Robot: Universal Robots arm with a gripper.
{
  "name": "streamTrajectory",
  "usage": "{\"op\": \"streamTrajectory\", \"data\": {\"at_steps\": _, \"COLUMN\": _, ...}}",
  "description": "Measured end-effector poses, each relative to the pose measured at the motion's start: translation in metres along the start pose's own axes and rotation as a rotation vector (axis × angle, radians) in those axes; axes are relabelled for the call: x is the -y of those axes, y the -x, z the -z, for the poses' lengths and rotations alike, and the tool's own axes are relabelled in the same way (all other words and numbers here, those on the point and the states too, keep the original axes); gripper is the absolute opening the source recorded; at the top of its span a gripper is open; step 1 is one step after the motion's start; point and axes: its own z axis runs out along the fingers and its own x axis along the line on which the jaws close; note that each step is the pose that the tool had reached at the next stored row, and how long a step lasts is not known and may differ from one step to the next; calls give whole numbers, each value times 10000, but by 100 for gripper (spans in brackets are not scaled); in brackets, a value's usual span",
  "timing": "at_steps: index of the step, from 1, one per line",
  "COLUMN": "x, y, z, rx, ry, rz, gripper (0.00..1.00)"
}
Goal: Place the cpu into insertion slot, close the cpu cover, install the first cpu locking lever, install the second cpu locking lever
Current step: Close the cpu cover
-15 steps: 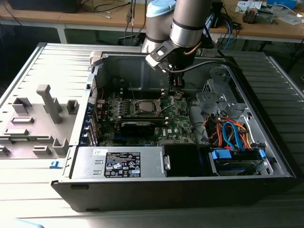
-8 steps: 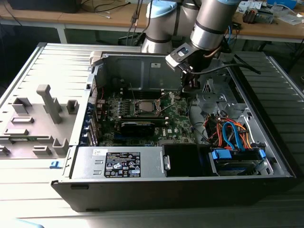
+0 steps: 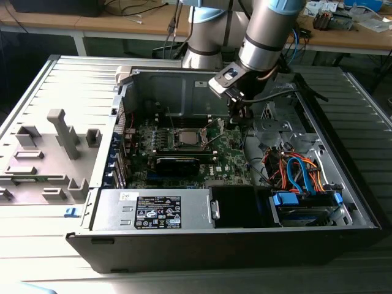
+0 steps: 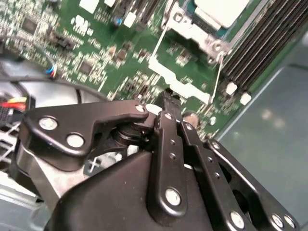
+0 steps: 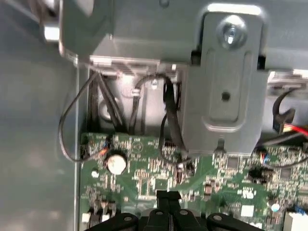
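The open computer case [image 3: 245, 245] lies on its side on the grey table [image 3: 43, 257], and the arm [image 3: 263, 37] reaches down into it from the far side. Across the case floor runs the green circuit board [image 3: 229, 153].

The claw [image 3: 237, 116] hangs low over this board, and the insertion slot [image 4: 197, 32] lies from it toward the exterior view's left, near but apart. The reach between the two therefore runs sideways along the board, not downward. In both wrist views the claw's tips [image 5: 168, 196] look clenched together, with nothing gripped between them.

In the second wrist view a silvery plate [image 4: 180, 82] lies on the board between the claw [image 4: 166, 98] and the slot. It is probably the cpu cover folded back open, though the angle makes that hard to confirm. Its long edge runs across the claw's line to the slot.

The cpu [image 3: 188, 138] sits square in the slot, its pale metal top [image 4: 219, 9] uncovered. A thin wire locking lever [image 4: 158, 41] stands up unlatched, slanting beside the slot's frame.
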Motion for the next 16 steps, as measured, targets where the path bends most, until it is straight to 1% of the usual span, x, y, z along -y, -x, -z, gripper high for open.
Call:
{"op": "streamTrajectory", "data": {"at_steps": 2, "x": 66, "y": 0, "z": -9, "rx": -4, "ry": 17, "rz": 1, "gripper": 11}}
{"op": "streamTrajectory", "data": {"at_steps": 4, "x": 193, "y": -6, "z": -24, "rx": -30, "ry": 49, "rz": 5, "gripper": 11}}
{"op": "streamTrajectory", "data": {"at_steps": 5, "x": 232, "y": -9, "z": -29, "rx": -43, "ry": 58, "rz": 5, "gripper": 11}}
{"op": "streamTrajectory", "data": {"at_steps": 8, "x": 364, "y": -18, "z": -45, "rx": -101, "ry": 80, "rz": 13, "gripper": 11}}
{"op": "streamTrajectory", "data": {"at_steps": 9, "x": 428, "y": -22, "z": -54, "rx": -128, "ry": 94, "rz": 16, "gripper": 11}}
{"op": "streamTrajectory", "data": {"at_steps": 10, "x": 473, "y": -25, "z": -60, "rx": -142, "ry": 102, "rz": 17, "gripper": 11}}
{"op": "streamTrajectory", "data": {"at_steps": 11, "x": 531, "y": -29, "z": -69, "rx": -160, "ry": 114, "rz": 21, "gripper": 11}}
{"op": "streamTrajectory", "data": {"at_steps": 12, "x": 572, "y": -32, "z": -75, "rx": -180, "ry": 120, "rz": 21, "gripper": 11}}
{"op": "streamTrajectory", "data": {"at_steps": 13, "x": 641, "y": -38, "z": -90, "rx": -224, "ry": 129, "rz": 27, "gripper": 11}}
{"op": "streamTrajectory", "data": {"at_steps": 14, "x": 696, "y": -42, "z": -106, "rx": -253, "ry": 133, "rz": 34, "gripper": 11}}
{"op": "streamTrajectory", "data": {"at_steps": 16, "x": 759, "y": -46, "z": -142, "rx": -273, "ry": 133, "rz": 62, "gripper": 11}}
